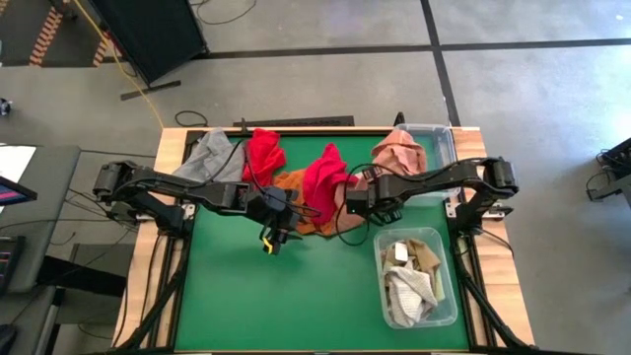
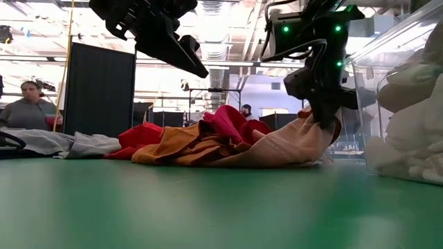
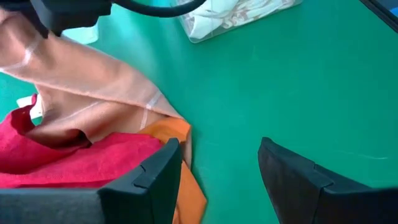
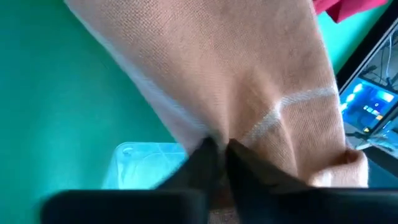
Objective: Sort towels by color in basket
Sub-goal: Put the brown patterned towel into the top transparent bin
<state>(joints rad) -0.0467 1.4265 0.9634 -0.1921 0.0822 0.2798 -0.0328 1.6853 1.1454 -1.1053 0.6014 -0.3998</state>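
A heap of towels lies at the middle of the green table: grey (image 1: pixel 210 158), red (image 1: pixel 263 153), orange-brown (image 1: pixel 294 182) and crimson (image 1: pixel 325 173). A pale peach towel (image 2: pixel 280 146) spreads from the heap's right side. My right gripper (image 2: pixel 322 119) is shut on its raised end, seen close in the right wrist view (image 4: pixel 217 155). My left gripper (image 3: pixel 217 177) hangs open above the table just near of the heap (image 1: pixel 274 237), touching nothing. The orange towel's edge (image 3: pixel 186 186) lies beside one of its fingers. My right gripper pinches a bunched fold of the peach towel (image 4: pixel 249 134) between its two fingers, coming from above and slanting down. That end is drawn up off the table. The rest slopes down from the fingers and lies on the table (image 2: pixel 242 160) against the heap.
A clear bin (image 1: pixel 419 281) at the near right holds white and tan towels. A second clear bin (image 1: pixel 439 138) at the far right has a pink towel (image 1: pixel 399 153) draped in it. Bare green table (image 1: pixel 286 296) spreads near of the heap. A person (image 2: pixel 28 111) sits beyond the table.
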